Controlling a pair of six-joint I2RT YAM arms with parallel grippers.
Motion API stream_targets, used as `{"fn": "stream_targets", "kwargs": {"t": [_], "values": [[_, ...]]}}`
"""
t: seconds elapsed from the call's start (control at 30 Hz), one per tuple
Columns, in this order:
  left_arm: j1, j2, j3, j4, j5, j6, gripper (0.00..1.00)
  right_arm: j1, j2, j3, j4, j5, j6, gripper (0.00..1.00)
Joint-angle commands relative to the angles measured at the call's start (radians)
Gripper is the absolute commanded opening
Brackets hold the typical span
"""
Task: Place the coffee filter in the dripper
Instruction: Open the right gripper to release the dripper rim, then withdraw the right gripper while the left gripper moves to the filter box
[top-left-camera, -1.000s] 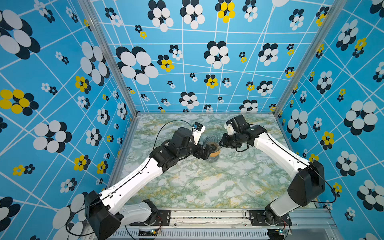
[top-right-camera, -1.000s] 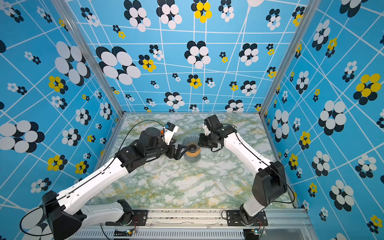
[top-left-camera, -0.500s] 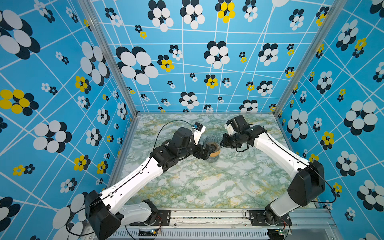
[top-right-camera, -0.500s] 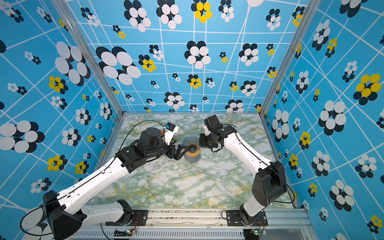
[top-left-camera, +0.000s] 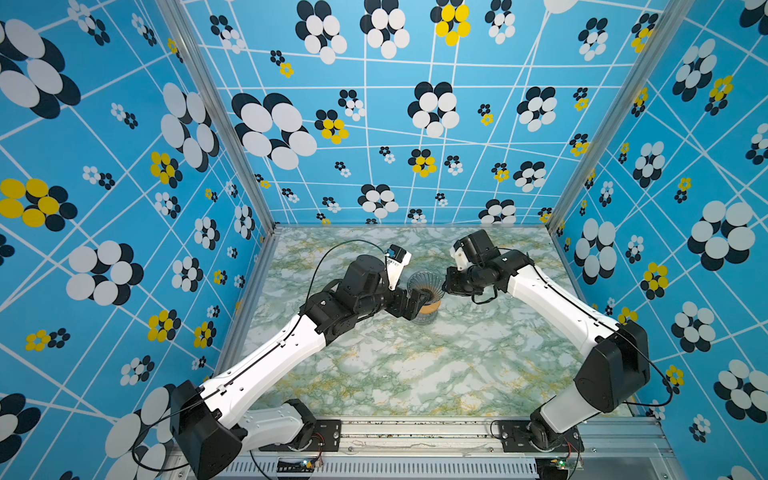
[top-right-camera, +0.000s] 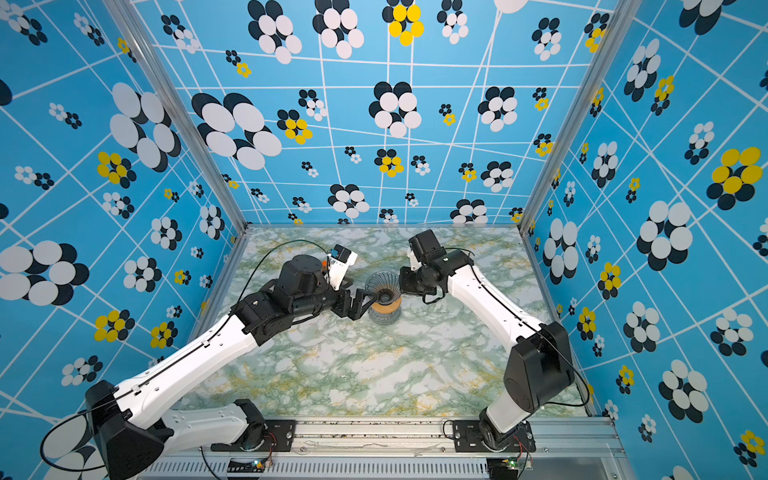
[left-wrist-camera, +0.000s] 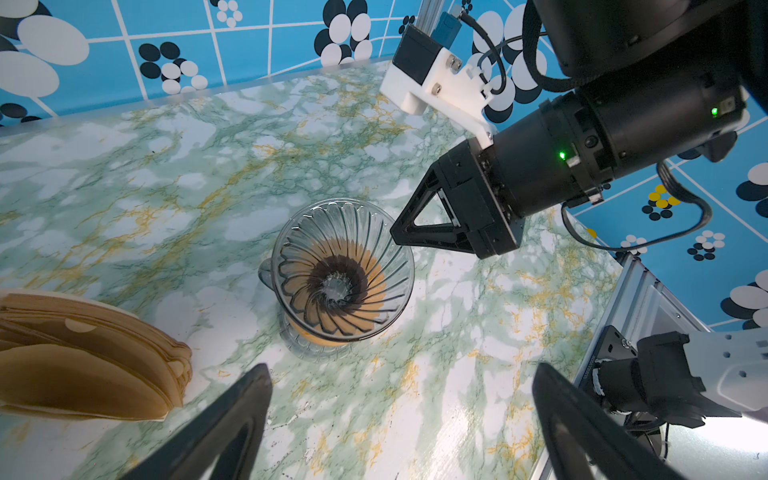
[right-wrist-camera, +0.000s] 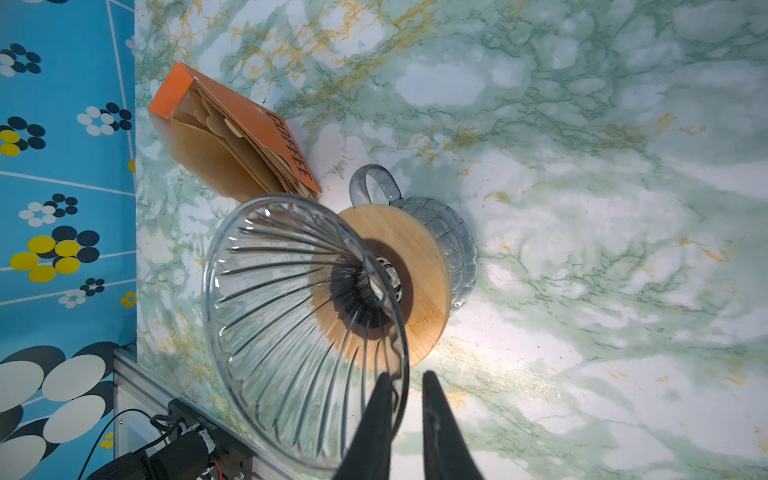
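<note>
The dripper (right-wrist-camera: 299, 324), a clear ribbed glass cone, sits in a wooden ring (right-wrist-camera: 424, 266) on a glass jug (right-wrist-camera: 453, 237). It stands mid-table in both top views (top-left-camera: 424, 286) (top-right-camera: 382, 284). My right gripper (right-wrist-camera: 407, 376) is shut on the dripper's rim, one finger inside the glass and one outside. My left gripper (left-wrist-camera: 401, 374) is wide open just left of the dripper (left-wrist-camera: 345, 266), with only table between its fingers. No single coffee filter is in view, and the dripper holds no paper.
An orange packet (right-wrist-camera: 257, 120) with a stack of tan papers (left-wrist-camera: 83, 365) lies on the marble table beside the jug, under my left arm. Patterned blue walls close in three sides. A metal rail (top-left-camera: 415, 432) runs along the front edge.
My right gripper's fingers have drawn together on the dripper's rim. Both arms and the dripper have stayed in place.
</note>
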Motion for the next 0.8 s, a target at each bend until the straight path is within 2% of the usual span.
{"fn": "stream_targets", "kwargs": {"t": [0.0, 0.17, 0.27, 0.43, 0.57, 0.77], "values": [[0.006, 0.006, 0.002, 0.010, 0.010, -0.007, 0.99, -0.006, 0.008, -0.008, -0.017, 0.024, -0.017, 0.17], [0.008, 0.007, 0.002, 0.008, 0.007, -0.008, 0.99, -0.006, 0.008, -0.004, -0.011, 0.013, -0.015, 0.17], [0.007, 0.007, 0.002, 0.008, 0.005, -0.007, 0.99, -0.004, -0.006, -0.001, -0.001, 0.011, -0.018, 0.24], [0.008, 0.006, 0.003, 0.006, 0.005, -0.008, 0.99, -0.004, -0.062, -0.026, 0.032, 0.028, -0.021, 0.29], [0.009, 0.003, 0.002, 0.006, 0.001, -0.007, 0.99, -0.004, -0.134, -0.099, 0.095, 0.030, -0.019, 0.30], [0.010, 0.007, 0.001, 0.007, -0.001, -0.008, 0.99, -0.005, -0.280, -0.238, 0.182, 0.057, -0.029, 0.37]]}}
